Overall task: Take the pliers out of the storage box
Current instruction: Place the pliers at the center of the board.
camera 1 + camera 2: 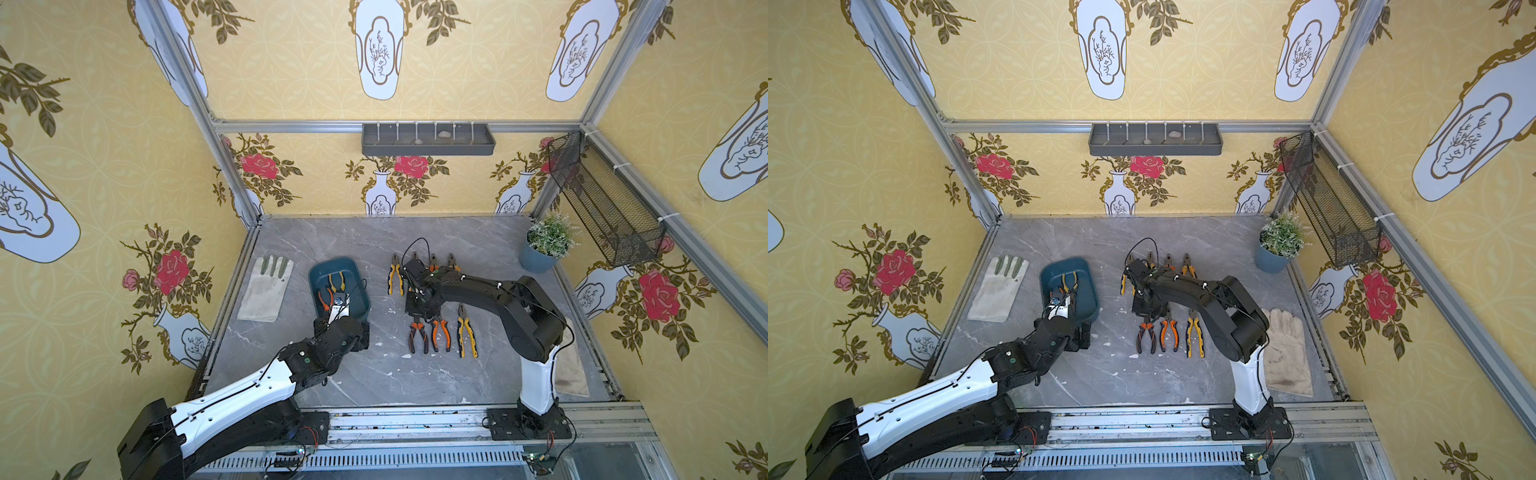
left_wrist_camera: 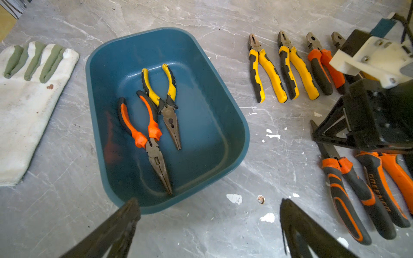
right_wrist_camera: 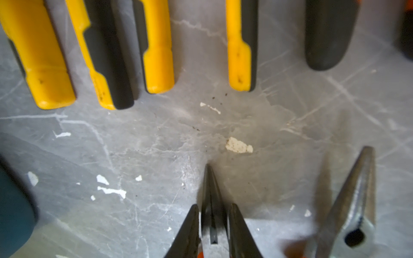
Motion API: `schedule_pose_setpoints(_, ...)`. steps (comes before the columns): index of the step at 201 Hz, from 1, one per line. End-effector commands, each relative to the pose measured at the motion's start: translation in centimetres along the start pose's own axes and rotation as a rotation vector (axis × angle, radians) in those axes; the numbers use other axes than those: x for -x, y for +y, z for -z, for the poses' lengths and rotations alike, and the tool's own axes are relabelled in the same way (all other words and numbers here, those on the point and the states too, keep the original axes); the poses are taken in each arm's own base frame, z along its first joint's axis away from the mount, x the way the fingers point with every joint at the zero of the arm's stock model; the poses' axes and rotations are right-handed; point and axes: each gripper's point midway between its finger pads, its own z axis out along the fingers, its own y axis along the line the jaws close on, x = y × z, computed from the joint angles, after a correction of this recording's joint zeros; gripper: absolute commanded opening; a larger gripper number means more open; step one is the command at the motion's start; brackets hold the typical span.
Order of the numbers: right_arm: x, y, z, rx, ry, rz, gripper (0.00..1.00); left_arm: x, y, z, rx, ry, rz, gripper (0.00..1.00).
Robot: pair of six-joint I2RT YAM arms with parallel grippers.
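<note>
The dark teal storage box (image 1: 353, 270) (image 2: 214, 107) holds two long-nosed pliers: a yellow-handled pair (image 2: 167, 98) and an orange-handled pair (image 2: 147, 134). My left gripper (image 2: 210, 210) hangs wide open and empty over the table at the box's near rim. Several pliers lie on the table in a far row (image 2: 290, 64) and a near row (image 1: 440, 332). My right gripper (image 3: 213, 207) points down over the near row's leftmost orange pliers (image 1: 417, 332). Its fingers (image 3: 190, 230) stand on either side of that long nose (image 3: 210, 189), with thin gaps showing.
A work glove (image 1: 266, 291) lies left of the box, and another glove (image 1: 1285, 353) lies by the right arm's base. A potted plant (image 1: 538, 257) stands at the back right. A grey wall tray (image 1: 428, 139) and a mesh basket (image 1: 602, 199) hang on the walls.
</note>
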Motion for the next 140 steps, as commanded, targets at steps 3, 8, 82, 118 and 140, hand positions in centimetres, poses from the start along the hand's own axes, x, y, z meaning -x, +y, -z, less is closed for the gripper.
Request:
schedule_pose_setpoints(3, 0.1, -0.6, -0.4, -0.025, -0.011, -0.004, 0.26, -0.2, 0.3, 0.0, 0.006, -0.002, 0.005, 0.99)
schedule_pose_setpoints(8, 0.1, -0.5, -0.4, -0.024, -0.011, -0.004, 0.26, -0.1, 0.3, 0.0, 0.006, -0.003, 0.007, 0.99)
schedule_pose_setpoints(82, 0.5, -0.7, -0.2, -0.049, -0.029, -0.009, 0.22, -0.4, 0.5, 0.0, 0.009, -0.004, 0.010, 0.99)
schedule_pose_setpoints(118, 1.0, -0.7, 0.0, -0.064, -0.042, -0.003, 0.22, -0.4, 0.5, -0.1, 0.008, -0.004, 0.013, 0.99)
schedule_pose_setpoints(140, 1.2, -0.7, 0.0, -0.073, -0.044, 0.005, 0.22, -0.6, 0.4, -0.1, 0.006, -0.001, 0.013, 0.99)
